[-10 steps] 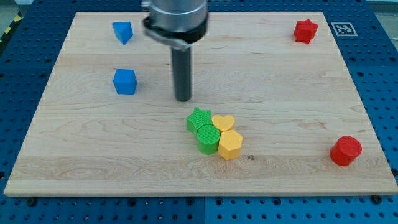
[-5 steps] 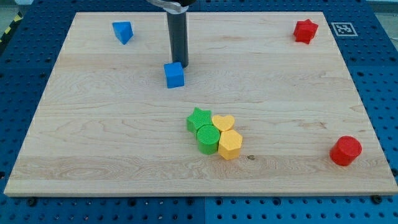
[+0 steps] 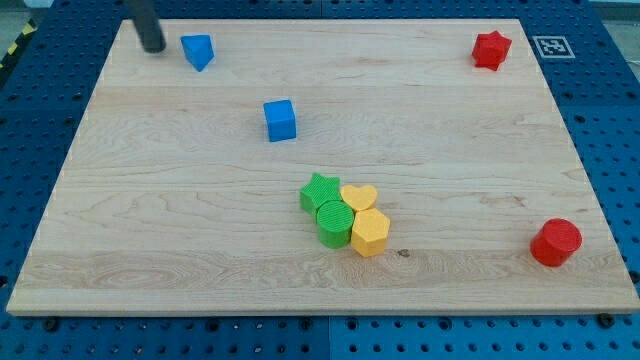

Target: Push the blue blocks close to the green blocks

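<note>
A blue cube (image 3: 281, 120) lies left of the board's centre, above and left of the green blocks. A second blue block (image 3: 198, 50), wedge-like, sits near the top left corner. A green star (image 3: 319, 191) and a green cylinder (image 3: 334, 223) sit together just below the centre. My tip (image 3: 153, 47) is at the top left, just left of the wedge-like blue block, with a small gap between them.
A yellow heart (image 3: 359, 196) and a yellow hexagon (image 3: 370, 232) touch the green blocks on their right. A red star (image 3: 491, 49) is at the top right and a red cylinder (image 3: 555, 242) at the bottom right. The wooden board (image 3: 470, 170) rests on a blue pegboard.
The blue cube moved right toward the centre between the two earlier frames and has stayed there since. My tip has gone from beside the cube up to the top left corner.
</note>
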`<action>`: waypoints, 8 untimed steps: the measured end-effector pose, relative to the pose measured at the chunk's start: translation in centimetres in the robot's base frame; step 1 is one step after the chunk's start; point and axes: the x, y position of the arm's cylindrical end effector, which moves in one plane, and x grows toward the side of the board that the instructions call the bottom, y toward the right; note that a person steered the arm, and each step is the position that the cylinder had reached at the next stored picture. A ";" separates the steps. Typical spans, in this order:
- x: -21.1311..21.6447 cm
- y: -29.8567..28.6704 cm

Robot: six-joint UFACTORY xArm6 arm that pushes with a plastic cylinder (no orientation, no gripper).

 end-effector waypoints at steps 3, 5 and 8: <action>11.1 18.5; 6.8 14.0; 5.0 23.1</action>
